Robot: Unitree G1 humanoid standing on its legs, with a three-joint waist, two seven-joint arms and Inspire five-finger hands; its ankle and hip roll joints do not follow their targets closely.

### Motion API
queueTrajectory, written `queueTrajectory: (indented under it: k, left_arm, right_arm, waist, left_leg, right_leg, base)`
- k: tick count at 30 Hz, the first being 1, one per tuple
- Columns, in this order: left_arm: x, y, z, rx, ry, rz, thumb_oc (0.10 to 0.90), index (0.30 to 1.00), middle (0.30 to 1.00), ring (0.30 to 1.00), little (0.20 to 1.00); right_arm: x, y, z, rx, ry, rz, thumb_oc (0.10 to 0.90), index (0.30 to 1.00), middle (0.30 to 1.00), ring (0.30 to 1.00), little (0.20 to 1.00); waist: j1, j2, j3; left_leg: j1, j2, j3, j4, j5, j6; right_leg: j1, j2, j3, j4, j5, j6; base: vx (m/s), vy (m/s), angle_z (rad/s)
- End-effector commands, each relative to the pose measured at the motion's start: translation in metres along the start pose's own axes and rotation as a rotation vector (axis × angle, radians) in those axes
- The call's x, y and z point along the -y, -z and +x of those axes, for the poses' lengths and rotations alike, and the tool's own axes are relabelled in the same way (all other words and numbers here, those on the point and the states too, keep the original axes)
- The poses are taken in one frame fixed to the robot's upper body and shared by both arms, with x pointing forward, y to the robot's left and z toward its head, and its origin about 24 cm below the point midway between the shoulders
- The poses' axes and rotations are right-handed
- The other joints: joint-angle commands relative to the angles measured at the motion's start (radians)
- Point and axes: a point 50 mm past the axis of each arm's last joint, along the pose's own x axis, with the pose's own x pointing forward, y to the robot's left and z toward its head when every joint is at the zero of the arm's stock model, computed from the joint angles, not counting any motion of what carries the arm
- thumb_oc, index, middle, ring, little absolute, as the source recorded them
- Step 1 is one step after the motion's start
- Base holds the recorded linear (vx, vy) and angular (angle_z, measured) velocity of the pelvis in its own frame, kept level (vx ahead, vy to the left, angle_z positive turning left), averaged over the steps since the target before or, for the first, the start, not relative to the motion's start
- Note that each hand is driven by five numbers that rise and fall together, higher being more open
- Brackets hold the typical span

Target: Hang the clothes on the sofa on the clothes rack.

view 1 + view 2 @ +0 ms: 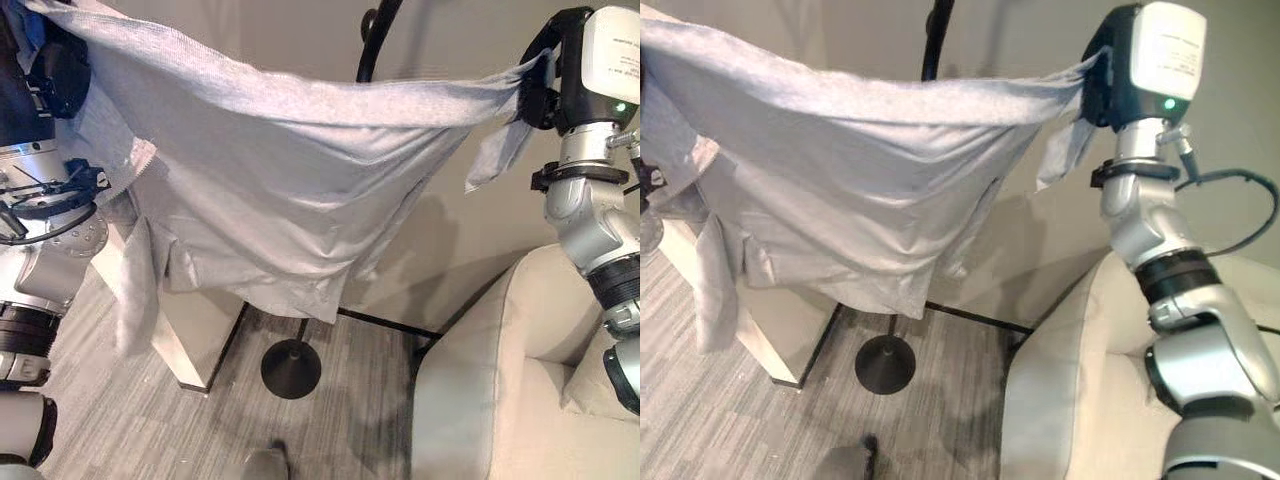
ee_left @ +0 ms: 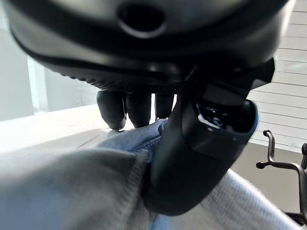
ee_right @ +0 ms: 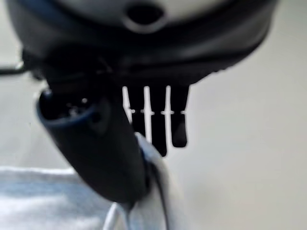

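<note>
Both hands pinch shirt (image 1: 280,190) taut: left hand (image 2: 192,143), right hand (image 3: 96,148). I lift hem over, probably, rack (image 1: 372,45) hook.

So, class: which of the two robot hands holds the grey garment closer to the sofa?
The right robot hand, pinching the grey garment directly above the beige sofa; the left robot hand grips the opposite end.

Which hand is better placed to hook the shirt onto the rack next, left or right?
Probably the right hand. It pinches the grey shirt near the rack pole, which rises behind the stretched top edge closer to that side. The left hand grips the far end.
</note>
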Motion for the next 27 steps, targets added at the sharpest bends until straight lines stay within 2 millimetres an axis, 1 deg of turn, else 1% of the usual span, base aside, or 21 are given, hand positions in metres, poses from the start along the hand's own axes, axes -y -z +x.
queueTrajectory:
  k: [1, 2, 3, 4, 5, 6, 7, 8, 11, 12, 13, 15, 16, 17, 19, 21, 22, 23, 24, 26, 27]
  left_arm:
    - [-0.037, 0.039, 0.067, -0.293, -0.151, 0.082, 0.400, 0.300, 0.300, 0.300, 0.300]
    - [-0.037, 0.037, 0.068, -0.283, -0.149, 0.082, 0.400, 0.300, 0.300, 0.300, 0.300]
    - [-0.039, 0.038, 0.069, -0.276, -0.154, 0.099, 0.400, 0.300, 0.300, 0.300, 0.300]
    - [-0.036, 0.034, 0.069, -0.250, -0.148, 0.111, 0.400, 0.300, 0.300, 0.300, 0.300]
    - [-0.040, 0.039, 0.069, -0.263, -0.163, 0.125, 0.400, 0.300, 0.300, 0.300, 0.300]
    - [-0.039, 0.040, 0.069, -0.284, -0.162, 0.120, 0.400, 0.300, 0.300, 0.300, 0.300]
    - [-0.039, 0.040, 0.071, -0.285, -0.157, 0.117, 0.400, 0.300, 0.300, 0.300, 0.300]
    - [-0.041, 0.045, 0.068, -0.297, -0.146, 0.135, 0.400, 0.300, 0.300, 0.300, 0.300]
    - [-0.049, 0.059, 0.062, -0.333, -0.117, 0.183, 0.400, 0.300, 0.300, 0.300, 0.300]
    - [-0.051, 0.068, 0.061, -0.364, -0.096, 0.210, 0.400, 0.300, 0.300, 0.300, 0.300]
    - [-0.054, 0.070, 0.062, -0.366, -0.087, 0.232, 0.400, 0.300, 0.300, 0.300, 0.300]
    - [-0.054, 0.080, 0.063, -0.398, -0.022, 0.287, 0.400, 0.300, 0.300, 0.300, 0.300]
    - [-0.054, 0.080, 0.067, -0.397, -0.015, 0.304, 0.400, 0.300, 0.300, 0.300, 0.300]
    - [-0.056, 0.077, 0.078, -0.373, 0.002, 0.342, 0.400, 0.300, 0.300, 0.300, 0.300]
    - [-0.054, 0.079, 0.079, -0.369, 0.059, 0.398, 0.400, 0.300, 0.300, 0.300, 0.300]
    - [-0.043, 0.078, 0.081, -0.364, 0.139, 0.450, 0.400, 0.300, 0.300, 0.300, 0.300]
    - [-0.035, 0.079, 0.078, -0.365, 0.192, 0.479, 0.400, 0.300, 0.300, 0.300, 0.300]
    - [-0.029, 0.078, 0.077, -0.366, 0.228, 0.496, 0.400, 0.300, 0.300, 0.300, 0.300]
    - [-0.014, 0.076, 0.072, -0.365, 0.309, 0.525, 0.400, 0.300, 0.300, 0.300, 0.300]
    - [-0.001, 0.072, 0.069, -0.371, 0.357, 0.528, 0.400, 0.300, 0.300, 0.300, 0.300]
    - [0.008, 0.070, 0.063, -0.381, 0.394, 0.528, 0.400, 0.300, 0.300, 0.300, 0.300]
  right_arm:
    - [0.065, 0.020, 0.039, -0.086, 0.246, -0.022, 0.400, 0.300, 0.300, 0.300, 0.300]
    - [0.068, 0.026, 0.038, -0.103, 0.250, -0.030, 0.400, 0.300, 0.300, 0.300, 0.300]
    - [0.071, 0.037, 0.035, -0.126, 0.252, -0.049, 0.400, 0.300, 0.300, 0.300, 0.300]
    - [0.074, 0.045, 0.033, -0.126, 0.256, -0.102, 0.400, 0.300, 0.300, 0.300, 0.300]
    - [0.085, 0.056, 0.032, -0.153, 0.267, -0.122, 0.400, 0.300, 0.300, 0.300, 0.300]
    - [0.086, 0.058, 0.030, -0.154, 0.258, -0.116, 0.400, 0.300, 0.300, 0.300, 0.300]
    - [0.087, 0.061, 0.030, -0.162, 0.255, -0.121, 0.400, 0.300, 0.300, 0.300, 0.300]
    - [0.091, 0.065, 0.029, -0.163, 0.262, -0.131, 0.400, 0.300, 0.300, 0.300, 0.300]
    - [0.095, 0.071, 0.028, -0.158, 0.231, -0.157, 0.400, 0.300, 0.300, 0.300, 0.300]
    - [0.097, 0.072, 0.032, -0.152, 0.212, -0.177, 0.400, 0.300, 0.300, 0.300, 0.300]
    - [0.097, 0.071, 0.034, -0.144, 0.203, -0.180, 0.400, 0.300, 0.300, 0.300, 0.300]
    - [0.095, 0.069, 0.042, -0.144, 0.159, -0.196, 0.400, 0.300, 0.300, 0.300, 0.300]
    - [0.094, 0.067, 0.046, -0.142, 0.152, -0.194, 0.400, 0.300, 0.300, 0.300, 0.300]
    - [0.096, 0.056, 0.055, -0.117, 0.152, -0.182, 0.400, 0.300, 0.300, 0.300, 0.300]
    - [0.092, 0.051, 0.058, -0.101, 0.127, -0.189, 0.400, 0.300, 0.300, 0.300, 0.300]
    - [0.088, 0.045, 0.064, -0.095, 0.108, -0.186, 0.400, 0.300, 0.300, 0.300, 0.300]
    - [0.085, 0.042, 0.065, -0.088, 0.089, -0.201, 0.400, 0.300, 0.300, 0.300, 0.300]
    - [0.080, 0.044, 0.065, -0.100, 0.057, -0.220, 0.400, 0.300, 0.300, 0.300, 0.300]
    - [0.073, 0.040, 0.067, -0.102, 0.026, -0.238, 0.400, 0.300, 0.300, 0.300, 0.300]
    - [0.067, 0.044, 0.065, -0.128, -0.009, -0.270, 0.400, 0.300, 0.300, 0.300, 0.300]
    - [0.062, 0.044, 0.063, -0.136, -0.030, -0.286, 0.400, 0.300, 0.300, 0.300, 0.300]
  waist:
    - [-0.086, 0.034, -0.095]
    - [-0.095, 0.035, -0.092]
    - [-0.105, 0.032, -0.092]
    - [-0.121, 0.031, -0.091]
    - [-0.137, 0.029, -0.097]
    - [-0.144, 0.018, -0.104]
    - [-0.145, 0.010, -0.114]
    - [-0.143, 0.004, -0.134]
    - [-0.139, -0.002, -0.182]
    - [-0.138, -0.003, -0.191]
    - [-0.137, -0.004, -0.195]
    - [-0.137, 0.003, -0.202]
    - [-0.138, 0.002, -0.202]
    - [-0.142, 0.002, -0.196]
    - [-0.140, 0.002, -0.194]
    - [-0.145, 0.002, -0.190]
    - [-0.147, 0.001, -0.187]
    - [-0.149, 0.000, -0.182]
    - [-0.150, 0.002, -0.177]
    - [-0.151, 0.003, -0.173]
    - [-0.152, 0.004, -0.169]
  left_leg:
    - [0.207, 0.031, -0.084, -0.213, 0.015, -0.044]
    - [0.212, 0.027, -0.099, -0.222, 0.019, -0.048]
    - [0.221, 0.026, -0.114, -0.233, 0.019, -0.057]
    - [0.237, 0.033, -0.131, -0.241, 0.010, -0.065]
    - [0.253, 0.031, -0.156, -0.248, -0.002, -0.065]
    - [0.255, 0.023, -0.161, -0.249, -0.007, -0.065]
    - [0.256, 0.022, -0.164, -0.251, -0.012, -0.068]
    - [0.263, 0.027, -0.166, -0.256, -0.013, -0.074]
    - [0.284, 0.046, -0.187, -0.285, -0.014, -0.091]
    - [0.285, 0.062, -0.201, -0.292, -0.007, -0.105]
    - [0.285, 0.068, -0.204, -0.294, -0.005, -0.110]
    - [0.286, 0.096, -0.210, -0.309, 0.007, -0.130]
    - [0.285, 0.101, -0.213, -0.310, 0.009, -0.134]
    - [0.275, 0.112, -0.214, -0.302, 0.015, -0.143]
    - [0.269, 0.120, -0.217, -0.297, 0.019, -0.150]
    - [0.262, 0.127, -0.221, -0.291, 0.025, -0.158]
    - [0.258, 0.129, -0.220, -0.290, 0.029, -0.161]
    - [0.253, 0.132, -0.221, -0.289, 0.034, -0.164]
    - [0.248, 0.139, -0.225, -0.296, 0.046, -0.170]
    - [0.240, 0.146, -0.224, -0.307, 0.059, -0.176]
    - [0.235, 0.148, -0.227, -0.317, 0.068, -0.179]
  right_leg:
    - [0.002, 0.110, -0.057, -0.222, 0.050, -0.077]
    - [-0.007, 0.121, -0.041, -0.278, 0.035, -0.088]
    - [-0.009, 0.124, -0.024, -0.364, 0.028, -0.096]
    - [-0.003, 0.129, -0.001, -0.454, 0.028, -0.101]
    - [0.010, 0.145, 0.043, -0.508, 0.049, -0.093]
    - [0.022, 0.154, 0.070, -0.548, 0.061, -0.097]
    - [0.037, 0.157, 0.077, -0.580, 0.062, -0.103]
    - [0.054, 0.162, 0.070, -0.606, 0.068, -0.107]
    - [0.099, 0.175, 0.061, -0.693, 0.081, -0.113]
    - [0.111, 0.187, 0.059, -0.725, 0.088, -0.118]
    - [0.115, 0.190, 0.058, -0.740, 0.091, -0.119]
    - [0.116, 0.206, 0.054, -0.755, 0.081, -0.125]
    - [0.113, 0.209, 0.055, -0.755, 0.079, -0.129]
    - [0.105, 0.215, 0.054, -0.755, 0.078, -0.134]
    - [0.102, 0.221, 0.051, -0.755, 0.074, -0.138]
    - [0.100, 0.226, 0.043, -0.755, 0.070, -0.141]
    - [0.097, 0.226, 0.040, -0.755, 0.072, -0.142]
    - [0.094, 0.227, 0.035, -0.755, 0.072, -0.143]
    - [0.088, 0.228, 0.024, -0.755, 0.072, -0.144]
    - [0.079, 0.229, 0.017, -0.755, 0.072, -0.142]
    - [0.072, 0.229, 0.011, -0.755, 0.074, -0.143]
  base:
    - [0.16, 0.023, 0.19]
    - [0.16, -0.045, 0.13]
    - [0.22, -0.069, -0.12]
    - [0.24, -0.098, -0.16]
    - [0.21, -0.093, 0.06]
    - [0.15, -0.095, 0.58]
    - [0.16, -0.115, 0.90]
    - [0.21, -0.123, 1.05]
    - [0.22, -0.133, 0.44]
    - [0.17, -0.157, -0.19]
    - [0.13, -0.161, -0.02]
    - [0.12, -0.149, -0.09]
    - [0.10, -0.156, -0.09]
    - [0.05, -0.116, 0.15]
    - [0.06, -0.107, 0.23]
    - [0.07, -0.071, 0.21]
    - [0.06, -0.047, 0.28]
    - [0.08, -0.052, 0.27]
    - [0.09, -0.042, 0.25]
    - [0.08, -0.027, 0.24]
    - [0.06, -0.016, 0.27]
